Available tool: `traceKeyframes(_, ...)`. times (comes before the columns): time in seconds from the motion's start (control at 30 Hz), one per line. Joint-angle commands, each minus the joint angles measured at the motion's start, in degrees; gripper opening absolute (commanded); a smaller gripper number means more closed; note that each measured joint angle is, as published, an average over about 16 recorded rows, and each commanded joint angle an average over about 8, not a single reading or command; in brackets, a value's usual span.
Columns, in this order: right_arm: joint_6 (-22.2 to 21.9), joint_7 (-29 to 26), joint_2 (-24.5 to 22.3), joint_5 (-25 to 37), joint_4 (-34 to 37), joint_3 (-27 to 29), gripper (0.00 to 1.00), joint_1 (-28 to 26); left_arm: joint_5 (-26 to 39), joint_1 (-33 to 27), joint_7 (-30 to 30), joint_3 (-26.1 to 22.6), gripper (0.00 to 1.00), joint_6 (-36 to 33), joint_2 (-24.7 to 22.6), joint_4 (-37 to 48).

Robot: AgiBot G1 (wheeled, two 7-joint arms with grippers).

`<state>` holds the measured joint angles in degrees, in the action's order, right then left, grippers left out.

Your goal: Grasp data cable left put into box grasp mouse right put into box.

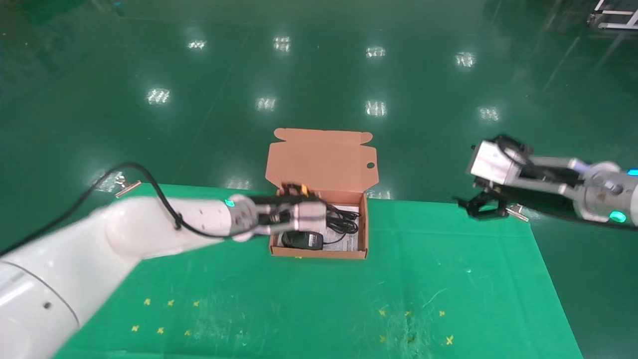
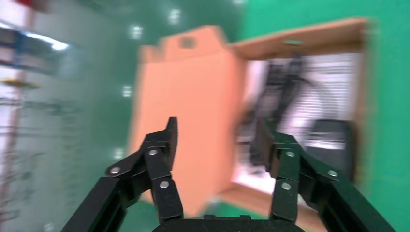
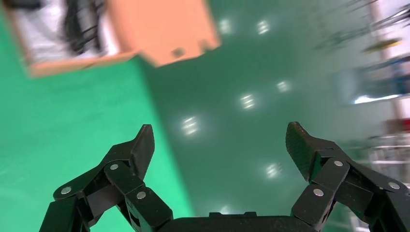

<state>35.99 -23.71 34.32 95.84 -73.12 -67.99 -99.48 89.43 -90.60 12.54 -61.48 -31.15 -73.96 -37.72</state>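
Observation:
The box (image 1: 319, 253) stands open at the table's far middle, its lid (image 1: 321, 159) upright. Inside on the white sheet lie the data cable (image 1: 345, 222), a black bundle, and the mouse (image 1: 300, 240), label side up. My left gripper (image 1: 326, 219) hovers over the box's left part, open and empty. In the left wrist view it (image 2: 220, 133) is spread before the lid (image 2: 188, 96), with the cable (image 2: 283, 92) and the mouse (image 2: 331, 140) beyond. My right gripper (image 1: 483, 207) is open and empty above the table's far right corner; the right wrist view (image 3: 220, 137) shows nothing between its fingers.
The green table cloth (image 1: 319, 304) has small yellow cross marks near the front. Metal clips (image 1: 124, 185) hold the cloth at the far corners. The shiny green floor (image 1: 319, 75) lies beyond the table's far edge. The box (image 3: 164, 29) shows far off in the right wrist view.

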Motion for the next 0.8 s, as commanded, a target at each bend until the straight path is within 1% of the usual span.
traceKeyframes(0.03, -0.20, 0.14, -0.55, 0.00, -0.73, 0.63, 1.00, -1.03, -0.24, -1.35, -0.56, 0.64, 1.00, 0.35, 1.01, -0.86)
traceKeyframes(0.2, 1.22, 2.05, -1.17, 1.13, -2.06, 1.03, 1.00, -3.29, -0.30, -3.20, -1.39, 1.11, 1.00, 0.34, 2.94, -2.91)
traceKeyframes(0.4, 3.29, 2.96, -1.23, 0.52, -2.57, 2.44, 1.00, -3.24, -1.89, -2.85, -2.44, 2.50, 1.00, -1.71, 4.73, -4.74)
traceKeyframes(0.8, 11.51, 4.72, -0.90, -9.13, -2.21, 11.21, 1.00, 4.06, -10.11, 2.88, -6.19, 10.22, 1.00, -11.21, 10.88, -10.33)
